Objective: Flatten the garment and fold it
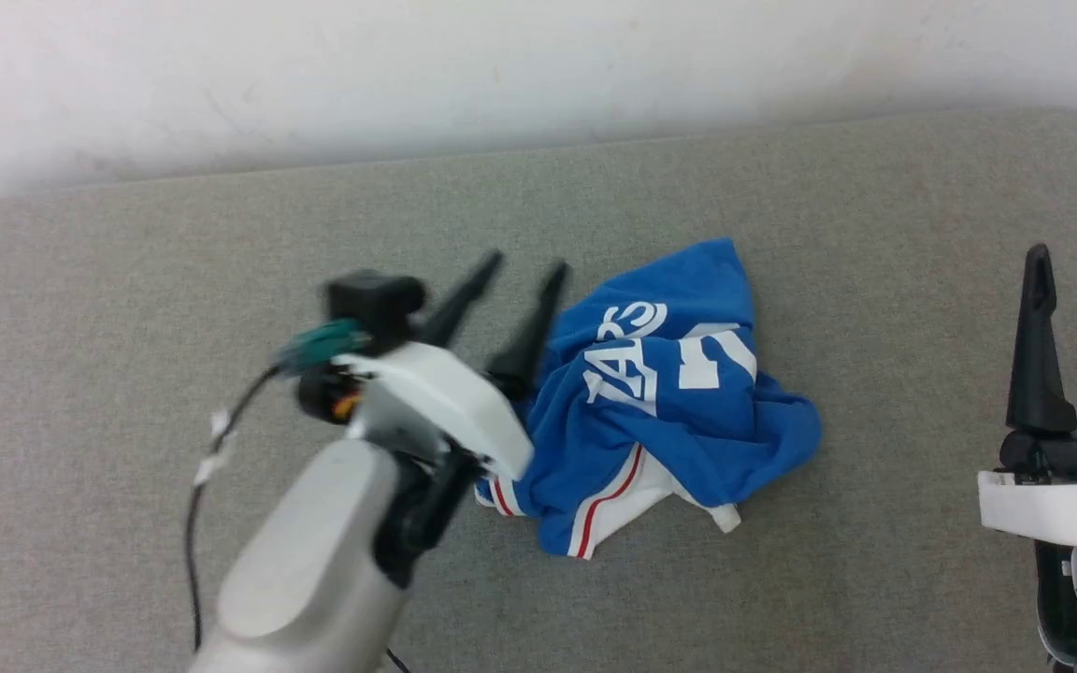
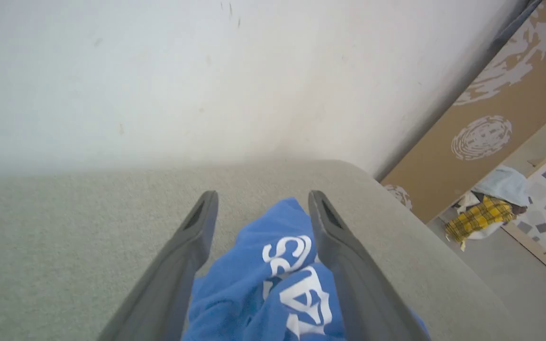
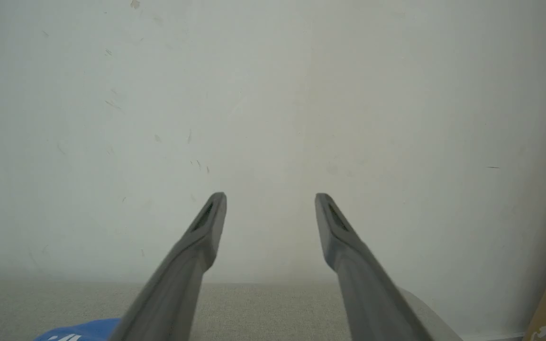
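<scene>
royal-blue jersey t-shirt with white sleeves (image 1: 660, 402) lies crumpled on the grey cloth-covered table (image 1: 127, 374), both the left gripper (image 1: 524, 262) and the right gripper (image 3: 270, 196) open and empty, so a pinch into the heap may catch several layers and only drag it.

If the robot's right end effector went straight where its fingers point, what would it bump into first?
Probably the white wall: the right end effector points at it, above the grey table. Depth is hard to judge.

Grey cloth-covered table (image 1: 127, 234) against white wall (image 1: 501, 65); yellow plaid cloth (image 2: 479, 218) beside brown patterned board (image 2: 514, 109).
</scene>
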`<state>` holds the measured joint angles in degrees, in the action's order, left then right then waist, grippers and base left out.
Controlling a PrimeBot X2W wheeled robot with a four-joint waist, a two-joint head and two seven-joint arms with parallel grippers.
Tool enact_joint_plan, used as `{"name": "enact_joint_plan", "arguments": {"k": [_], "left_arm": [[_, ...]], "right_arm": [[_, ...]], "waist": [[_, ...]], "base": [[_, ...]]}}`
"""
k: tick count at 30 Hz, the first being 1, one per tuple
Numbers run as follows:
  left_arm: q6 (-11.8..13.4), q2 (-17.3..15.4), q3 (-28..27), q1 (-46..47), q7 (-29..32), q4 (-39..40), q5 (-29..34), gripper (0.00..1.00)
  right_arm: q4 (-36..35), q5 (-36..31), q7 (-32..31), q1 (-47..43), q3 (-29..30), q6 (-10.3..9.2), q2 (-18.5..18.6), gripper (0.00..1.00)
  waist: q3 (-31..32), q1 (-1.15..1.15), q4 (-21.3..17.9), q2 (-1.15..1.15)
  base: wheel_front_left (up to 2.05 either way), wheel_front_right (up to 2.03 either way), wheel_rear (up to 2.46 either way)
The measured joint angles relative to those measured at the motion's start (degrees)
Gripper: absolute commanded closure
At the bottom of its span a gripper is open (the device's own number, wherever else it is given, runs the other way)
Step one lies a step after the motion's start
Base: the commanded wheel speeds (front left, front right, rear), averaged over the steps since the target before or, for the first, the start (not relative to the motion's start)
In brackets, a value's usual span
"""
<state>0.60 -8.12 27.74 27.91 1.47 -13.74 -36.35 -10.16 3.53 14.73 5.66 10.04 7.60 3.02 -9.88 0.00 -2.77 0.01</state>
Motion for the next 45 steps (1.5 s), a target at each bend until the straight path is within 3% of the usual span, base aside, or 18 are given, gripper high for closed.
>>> {"name": "enact_joint_plan", "arguments": {"k": [5, 8, 13, 16, 19, 23, 27, 35, 40, 44, 45], "left_arm": [[4.26, -5.64, -6.59, -6.82, -10.87, 10.72, 2.54, 0.00], [5.79, -8.59, -9.27, -13.78, -14.30, 15.97, 4.21, 0.00], [6.97, -9.31, -13.68, -24.38, -16.14, 21.14, 6.91, 0.00], [7.22, -7.24, -16.93, -28.77, -16.18, 23.27, 9.90, 0.00], [6.36, -4.52, -18.26, -31.52, -16.18, 23.26, 12.62, 0.00], [3.32, -0.65, -19.26, -32.11, -16.19, 23.26, 14.33, 0.00], [0.83, 1.35, -20.52, -31.58, -16.19, 23.07, 16.40, 0.00], [-2.38, 4.23, -22.23, -29.06, -16.18, 21.51, 17.83, 0.00], [-2.74, 4.72, -22.86, -28.91, -16.19, 21.07, 18.72, 0.00], [-3.08, 4.87, -23.31, -28.94, -16.19, 20.75, 19.27, 0.00], [-3.10, 4.88, -23.35, -28.95, -16.18, 20.69, 19.29, 0.00]], "right_arm": [[0.55, 0.00, 0.00, -0.74, -0.99, 0.00, 0.00, 0.00], [0.90, 0.01, -0.01, -1.33, -1.26, 0.00, -0.01, 0.00], [1.52, 0.09, -0.01, -1.97, -1.62, 0.00, 0.00, 0.00], [2.02, 0.30, -0.01, -2.36, -1.87, 0.00, -0.01, 0.00], [2.52, 0.40, 0.00, -2.74, -2.08, 0.00, -0.01, 0.00], [4.20, 0.37, -1.07, -2.69, -3.08, 0.01, -0.04, 0.00], [6.65, 1.58, -9.61, -1.41, -4.66, 0.00, 0.51, 0.00], [16.45, 5.17, -25.85, 0.20, -9.56, -0.01, 7.24, 0.00], [20.29, 6.82, -31.09, 0.82, -15.40, -0.07, 9.36, 0.00], [22.42, 7.72, -35.08, 3.36, -16.13, -0.07, 10.09, 0.00], [22.87, 7.68, -36.37, 3.78, -15.80, -0.07, 9.83, 0.54]], "waist": [[0.88, 0.00, 0.61, 0.00], [1.04, 0.00, 0.86, 0.00], [0.92, 0.00, 1.52, 0.00], [0.81, 0.00, 1.88, 0.00], [0.72, -0.01, 2.60, 0.00], [0.23, -0.01, 3.68, 0.00], [-0.99, 0.00, 4.49, 0.00], [-3.34, 0.00, 6.74, 0.00], [-3.77, 0.00, 8.89, 0.00], [-3.72, 0.00, 10.25, 0.00], [-3.61, 0.00, 10.46, 0.00]], "base": [[0.00, 0.00, 0.00], [0.00, 0.00, 0.00], [0.00, 0.00, 0.00], [0.00, 0.00, 0.00], [0.00, 0.00, 0.00], [0.00, 0.00, 0.00], [0.00, 0.00, 0.00], [0.00, 0.00, 0.00], [0.00, 0.00, 0.00], [0.00, 0.00, 0.00], [0.00, 0.00, 0.00]]}}
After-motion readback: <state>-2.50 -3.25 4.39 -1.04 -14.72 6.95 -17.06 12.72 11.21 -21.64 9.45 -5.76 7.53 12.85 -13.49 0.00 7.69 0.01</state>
